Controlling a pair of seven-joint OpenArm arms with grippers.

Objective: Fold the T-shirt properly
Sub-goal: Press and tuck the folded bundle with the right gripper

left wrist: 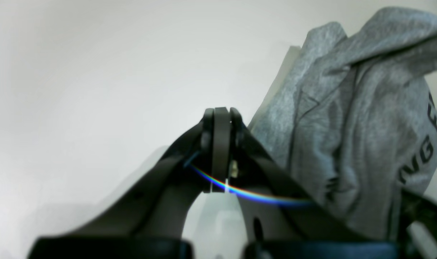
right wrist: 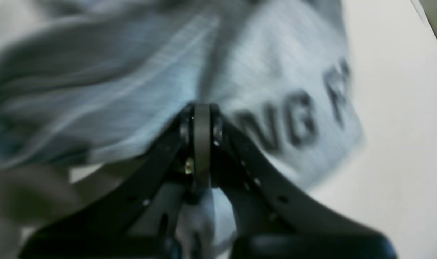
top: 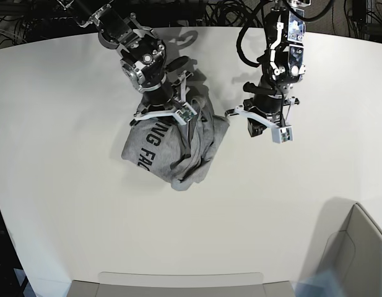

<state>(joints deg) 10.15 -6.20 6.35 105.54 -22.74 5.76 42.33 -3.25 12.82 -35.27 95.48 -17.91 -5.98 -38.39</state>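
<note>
Item: grey T-shirt (top: 178,151), bunched on the bench (top: 67,93) — my right gripper (right wrist: 202,111) pinches cloth to lift it; left gripper (left wrist: 221,115), fingers pressed together, holds nothing.

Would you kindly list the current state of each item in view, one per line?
T-shirt: crumpled in a heap, unfolded, lettering partly showing, one part lifted.
Right gripper: shut on T-shirt, fabric pinched between its fingers.
Left gripper: shut, holding nothing, beside the shirt.
Table: white, bearing the shirt.
</note>
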